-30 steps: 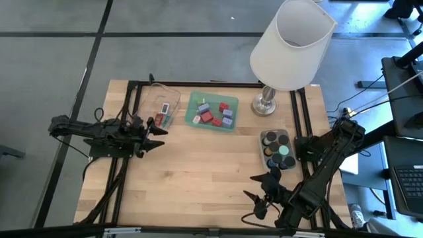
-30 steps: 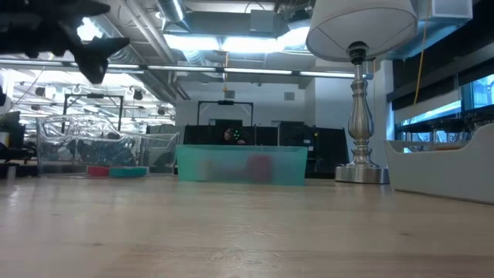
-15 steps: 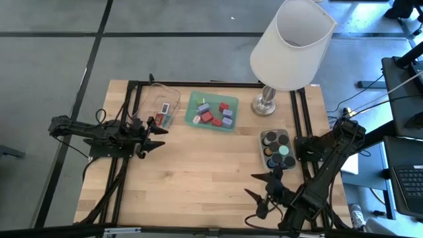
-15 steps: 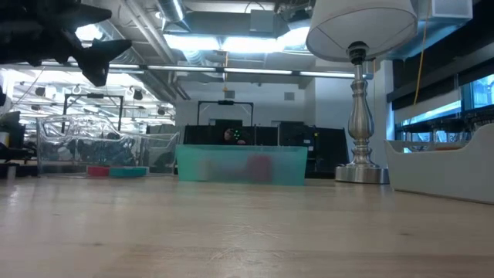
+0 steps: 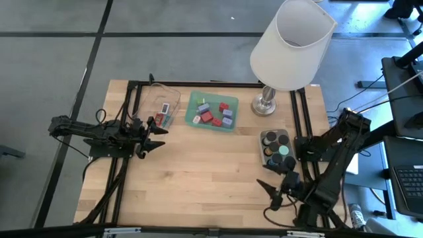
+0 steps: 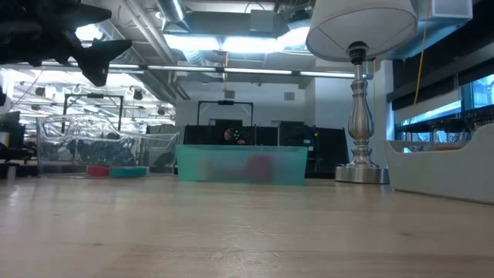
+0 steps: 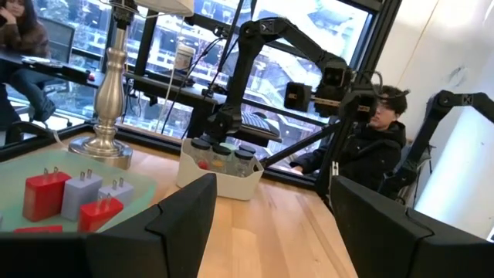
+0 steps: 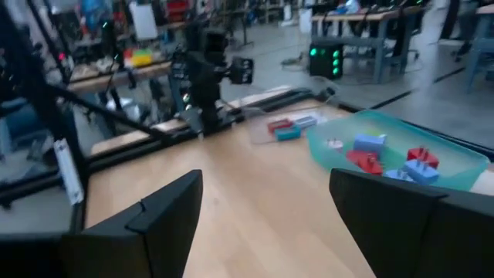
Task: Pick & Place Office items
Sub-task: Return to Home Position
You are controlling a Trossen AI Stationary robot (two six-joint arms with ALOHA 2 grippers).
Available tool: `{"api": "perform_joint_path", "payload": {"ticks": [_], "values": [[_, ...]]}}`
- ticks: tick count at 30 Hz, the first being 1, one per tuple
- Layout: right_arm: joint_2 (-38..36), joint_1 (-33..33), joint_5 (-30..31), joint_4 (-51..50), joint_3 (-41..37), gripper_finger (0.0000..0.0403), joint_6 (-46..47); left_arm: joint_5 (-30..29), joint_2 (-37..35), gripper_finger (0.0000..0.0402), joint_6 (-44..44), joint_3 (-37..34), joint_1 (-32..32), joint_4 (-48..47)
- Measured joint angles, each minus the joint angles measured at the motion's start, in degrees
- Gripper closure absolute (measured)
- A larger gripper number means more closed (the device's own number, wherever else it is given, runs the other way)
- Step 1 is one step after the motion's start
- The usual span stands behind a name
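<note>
The office items lie in three trays. Red, lavender and blue blocks fill the green tray [image 5: 211,111] [image 7: 69,197] [image 8: 394,154]. Flat red and teal rectangles [image 8: 285,127] lie in the clear tray [image 5: 163,106]. Black round caps and one mint-green cap sit in the grey tray [image 5: 277,148] [image 7: 220,166]. My left gripper [image 5: 160,135] [image 7: 270,224] hovers open at the table's left, near the clear tray, holding nothing. My right gripper [image 5: 266,195] [image 8: 266,216] hovers open near the front right, below the grey tray in the high view, also holding nothing.
A big lamp with a white shade [image 5: 291,43] stands on its metal base [image 5: 266,104] at the far right. Bare wood [image 5: 198,172] spreads across the table's middle and front. Black rails run along the table's left and right sides. A person [image 7: 378,131] sits beyond the table.
My right gripper has swung a little toward the table's right edge and turned about its wrist, staying open above the wood. The trays and their items have not moved.
</note>
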Motion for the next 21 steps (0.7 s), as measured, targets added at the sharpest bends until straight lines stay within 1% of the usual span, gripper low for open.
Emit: {"api": "perform_joint_path", "payload": {"ticks": [2,5,8,10,13,15,17,18,19,21], "values": [[0.0,-0.5,1.5,0.1,-2.8,0.0114,3.6,0.0,0.0,0.0151,0.0,0.0,0.0,0.0],[0.0,-1.4,2.9,0.5,-7.9,0.0114,11.9,0.0,0.0,0.0151,0.0,0.0,0.0,0.0],[0.0,-2.5,3.0,1.6,-12.9,0.0114,21.2,-0.5,0.0,0.0151,0.4,0.0,0.0,0.0],[0.0,-3.2,3.0,4.1,-15.9,0.0114,25.8,-1.3,0.0,0.0151,0.7,0.0,0.0,0.0],[0.0,-4.1,0.5,7.7,-19.3,0.0114,32.8,-1.7,0.0,0.0151,0.8,0.0,0.0,0.0],[0.0,-4.9,-3.8,10.3,-20.7,0.0114,38.3,-1.7,0.0,0.0151,1.1,0.0,0.0,0.0],[0.0,-5.8,-9.1,13.8,-21.3,0.0114,39.5,-1.5,0.0,0.0151,1.5,0.0,0.0,0.0],[0.0,-6.3,-11.3,16.3,-21.4,0.0114,38.1,-1.5,0.0,0.0151,1.5,0.0,0.0,0.0],[0.0,-6.8,-12.9,19.2,-21.4,0.0114,35.6,-1.5,0.0,0.0151,1.5,0.0,0.0,0.0],[0.0,-7.8,-14.5,27.6,-21.4,0.0114,27.7,-1.4,0.0,0.0151,1.5,0.0,0.0,0.0]]}}
